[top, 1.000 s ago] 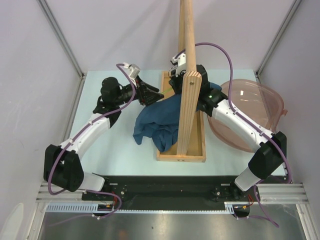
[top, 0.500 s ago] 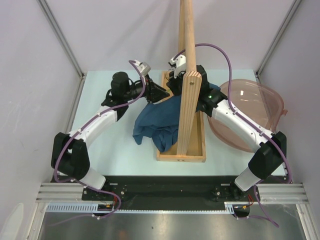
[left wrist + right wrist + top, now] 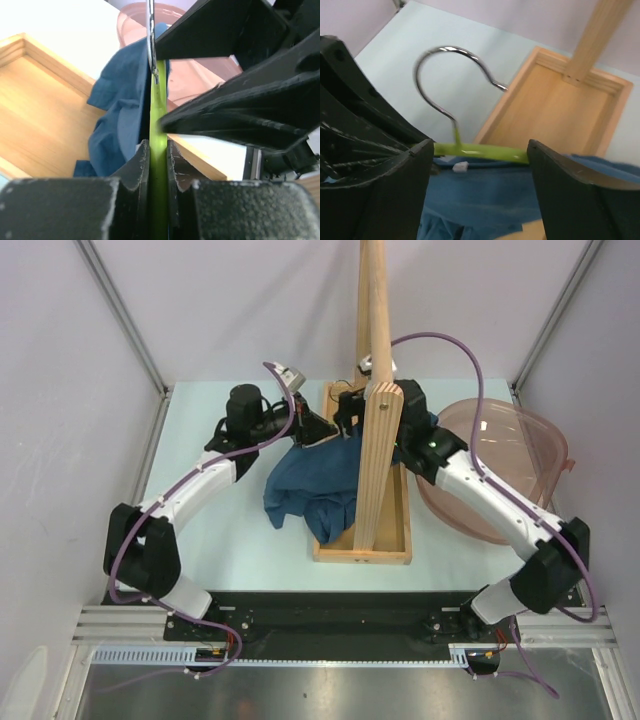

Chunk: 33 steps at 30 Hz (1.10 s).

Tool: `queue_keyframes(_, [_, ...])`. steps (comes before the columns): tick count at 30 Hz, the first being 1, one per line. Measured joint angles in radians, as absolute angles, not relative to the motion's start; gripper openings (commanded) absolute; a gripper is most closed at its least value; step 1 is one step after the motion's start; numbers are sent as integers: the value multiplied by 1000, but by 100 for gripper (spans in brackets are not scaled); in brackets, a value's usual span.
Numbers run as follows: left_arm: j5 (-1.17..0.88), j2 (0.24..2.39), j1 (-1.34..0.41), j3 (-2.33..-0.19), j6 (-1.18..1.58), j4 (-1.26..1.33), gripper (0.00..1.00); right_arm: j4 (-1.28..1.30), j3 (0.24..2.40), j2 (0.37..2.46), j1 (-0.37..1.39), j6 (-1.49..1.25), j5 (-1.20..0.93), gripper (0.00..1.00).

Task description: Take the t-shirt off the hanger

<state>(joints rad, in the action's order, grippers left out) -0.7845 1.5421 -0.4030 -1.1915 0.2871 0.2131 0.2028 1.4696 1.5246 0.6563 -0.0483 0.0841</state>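
Most of hanger (image 3: pixel 480 150) outside t-shirt (image 3: pixel 485 200)

- left gripper (image 3: pixel 158 150): a second ago we logged it open and short of the garment. We now find it moved in and pinched on the lime-green bar of the hanger (image 3: pixel 158 112).
- left arm (image 3: pixel 200 480): we note that its elbow has swung inward, toward the wooden stand (image 3: pixel 372 470).
- right gripper (image 3: pixel 480 145): we logged it closed before. We now record its fingers spread wide, one on either side of the hanger.
- right arm (image 3: pixel 490 505): we note that its elbow has shifted outward to the right.
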Motion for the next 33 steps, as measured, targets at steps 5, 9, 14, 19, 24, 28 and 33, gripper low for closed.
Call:
queue_keyframes(5, [-785, 1523, -397, -1172, 318, 222, 0, 200, 1302, 1336, 585, -144, 159, 91])
queue_keyframes(9, [-787, 1518, -374, -1170, 350, 248, 0, 220, 1193, 1192, 468, -218, 224, 88])
queue_keyframes(14, [-805, 1510, -367, -1157, 381, 283, 0, 214, 1089, 1099, 304, -293, 213, 65])
queue_keyframes(19, [-834, 1506, -367, -1150, 400, 307, 0, 197, 1020, 1107, 237, -318, 133, 64])
queue_keyframes(24, [-853, 1504, -367, -1146, 407, 321, 0, 129, 999, 1143, 232, -317, 66, 64])
queue_keyframes(28, [-866, 1503, -367, -1145, 411, 327, 0, 60, 988, 1177, 231, -313, 30, 59])
queue_keyframes(33, [-873, 1501, -367, -1144, 411, 327, 0, 1, 982, 1212, 231, -306, -5, 43])
